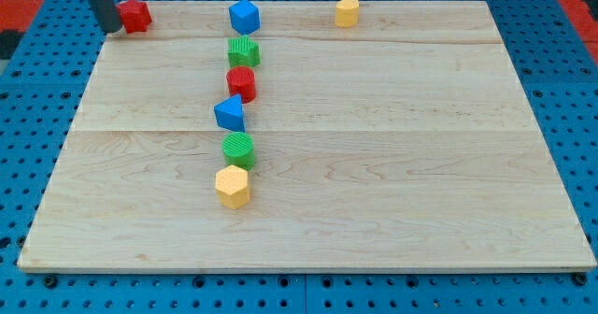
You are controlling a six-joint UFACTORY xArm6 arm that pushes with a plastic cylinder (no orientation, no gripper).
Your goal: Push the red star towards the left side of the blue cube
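Rod at the worktop's far-left corner
No pincer shows; my tip (113, 30) touches the red star's (136, 15) left side, blue cube (244, 17) well apart.

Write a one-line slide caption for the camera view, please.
My tip touches the left of the red star at the board's top-left corner, the blue cube to its right.

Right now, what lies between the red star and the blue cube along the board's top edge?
Nothing: in the camera view, bare wood separates the red star from the blue cube. My tip sits at the star's left side, away from the cube.
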